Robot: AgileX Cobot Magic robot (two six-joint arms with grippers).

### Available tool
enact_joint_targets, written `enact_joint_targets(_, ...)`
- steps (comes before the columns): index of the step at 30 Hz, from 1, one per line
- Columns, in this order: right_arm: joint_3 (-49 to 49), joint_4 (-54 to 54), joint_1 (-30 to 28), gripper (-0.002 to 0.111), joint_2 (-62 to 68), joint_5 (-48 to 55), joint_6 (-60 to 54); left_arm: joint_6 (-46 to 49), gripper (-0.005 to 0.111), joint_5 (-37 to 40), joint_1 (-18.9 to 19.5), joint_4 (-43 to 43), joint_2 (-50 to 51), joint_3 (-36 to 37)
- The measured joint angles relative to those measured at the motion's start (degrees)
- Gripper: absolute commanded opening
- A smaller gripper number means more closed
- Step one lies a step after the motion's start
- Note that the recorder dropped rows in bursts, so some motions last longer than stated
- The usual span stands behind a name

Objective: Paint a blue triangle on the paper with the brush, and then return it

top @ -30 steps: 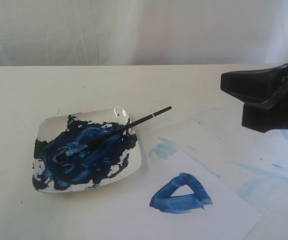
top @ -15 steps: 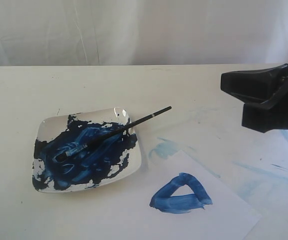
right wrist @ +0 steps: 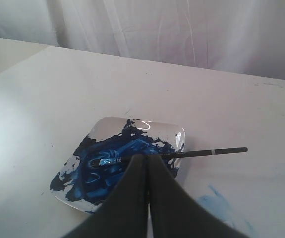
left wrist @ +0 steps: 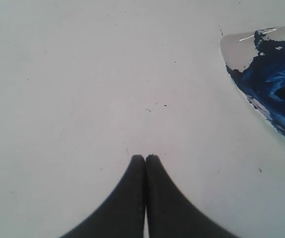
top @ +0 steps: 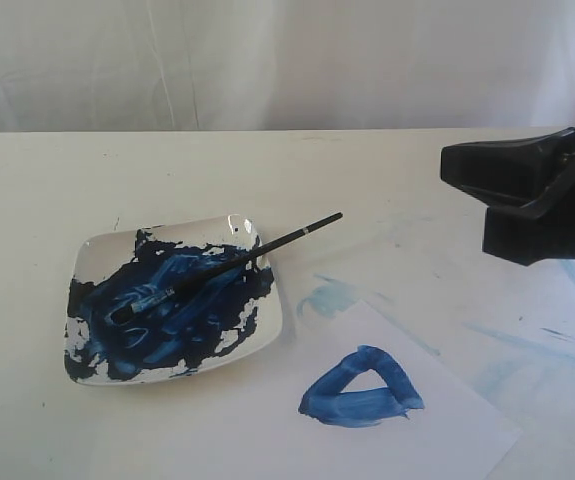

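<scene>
Nothing on the table moved; brush (top: 229, 265) lies across dish (top: 99, 252) (bristles (top: 124, 312) seemingly in paint (top: 167, 325)).

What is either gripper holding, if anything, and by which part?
Nothing. The left gripper and right gripper are both shut and empty; the brush lies on the dish, bristles in the paint.

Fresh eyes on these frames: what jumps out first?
The square dish smeared dark blue, left of centre in the exterior view, with the brush lying across it, handle overhanging the rim. Then the thick blue triangle on the paper, lower right.
</scene>
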Motion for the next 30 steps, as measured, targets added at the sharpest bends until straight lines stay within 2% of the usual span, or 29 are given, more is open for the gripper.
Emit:
enact_joint_targets(20, 0.1, 0.0, 0.0, 0.0, -0.7, 0.0, -0.1, 0.5, 0.0, 0.0, 0.0, 0.0, 0.0, 0.0)
enact_joint_targets(30, 0.1, -0.3, 0.0, 0.0, -15.6, -3.9, -0.7, 0.6, 0.0, 0.0, 0.0, 0.0, 0.0, 0.0)
